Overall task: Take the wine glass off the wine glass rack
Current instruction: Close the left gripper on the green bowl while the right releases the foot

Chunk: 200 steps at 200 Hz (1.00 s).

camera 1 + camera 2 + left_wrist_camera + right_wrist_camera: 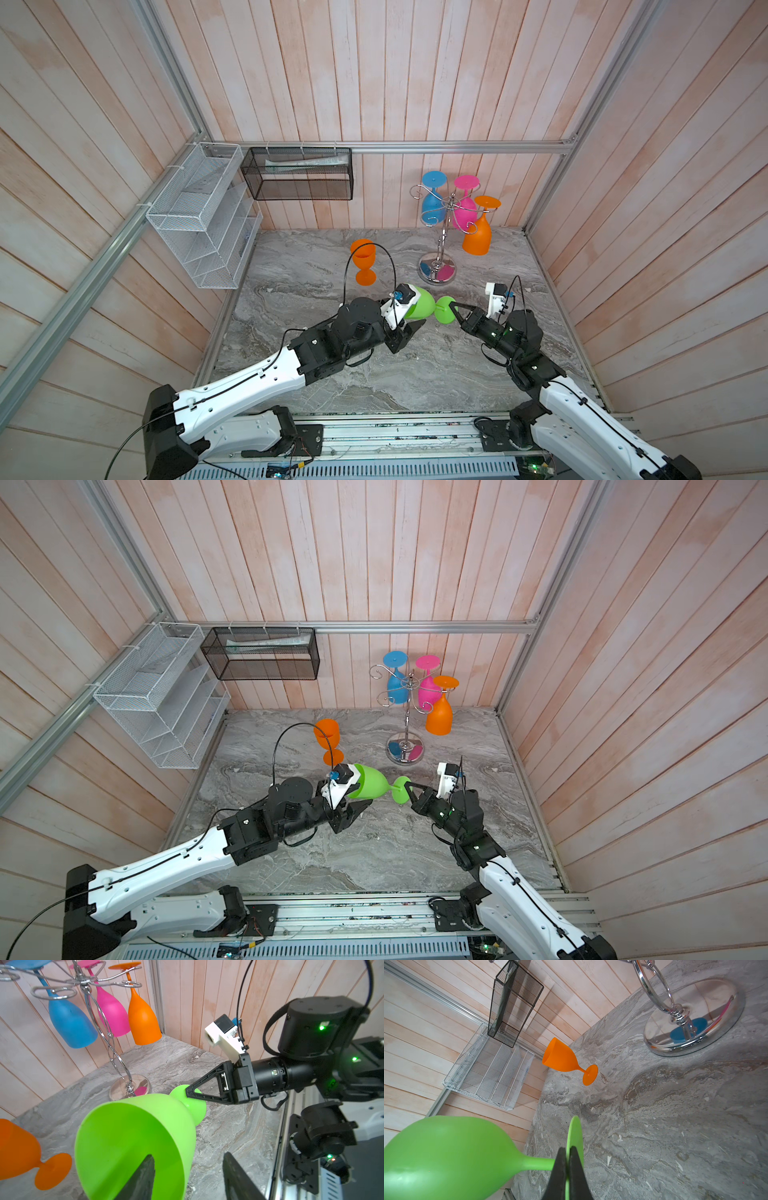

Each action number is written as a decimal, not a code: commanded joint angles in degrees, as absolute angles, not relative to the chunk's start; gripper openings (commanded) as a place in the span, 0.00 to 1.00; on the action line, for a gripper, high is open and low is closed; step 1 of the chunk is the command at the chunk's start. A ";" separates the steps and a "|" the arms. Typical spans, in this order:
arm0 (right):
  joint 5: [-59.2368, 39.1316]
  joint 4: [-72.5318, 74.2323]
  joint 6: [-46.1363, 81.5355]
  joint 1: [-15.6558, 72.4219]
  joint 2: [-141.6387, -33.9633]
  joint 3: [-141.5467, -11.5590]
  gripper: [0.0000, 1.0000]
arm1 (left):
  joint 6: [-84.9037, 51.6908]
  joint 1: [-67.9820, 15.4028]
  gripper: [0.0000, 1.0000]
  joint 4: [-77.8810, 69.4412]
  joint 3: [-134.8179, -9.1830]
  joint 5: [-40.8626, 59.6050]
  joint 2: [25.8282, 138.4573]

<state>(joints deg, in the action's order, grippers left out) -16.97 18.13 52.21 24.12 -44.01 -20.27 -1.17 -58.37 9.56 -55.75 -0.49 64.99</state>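
The green wine glass is off the rack, held on its side over the surface, near the rack's mirrored base. The right gripper is clamped on the edge of its foot, which leaves the bowl free. The left gripper stands half open, one finger inside the bowl and one outside, likely to take it by the wall; whether either finger touches, I cannot tell. Three hanging glasses wait on the rack, and an orange glass stands upright well clear.
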 commanded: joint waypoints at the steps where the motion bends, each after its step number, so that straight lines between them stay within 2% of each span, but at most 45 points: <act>1: -16.40 20.17 50.87 24.52 -43.64 -19.63 0.00 | -2.32 -57.89 0.49 9.49 -58.04 2.94 66.05; 33: -15.31 20.03 50.47 24.51 -43.24 -19.24 0.00 | -2.37 -57.75 0.39 9.93 -59.57 3.64 67.56; 120: -14.28 22.23 50.72 24.52 -43.77 -18.26 0.00 | -4.10 -57.35 0.24 7.66 -60.56 2.56 68.62; 178: -13.71 22.37 50.55 24.52 -44.38 -18.19 0.00 | -7.07 -56.69 0.00 9.46 -63.89 3.09 70.98; 200: -13.11 21.57 49.90 24.52 -44.14 -18.54 0.00 | -7.95 -56.09 0.00 12.01 -65.93 1.72 71.61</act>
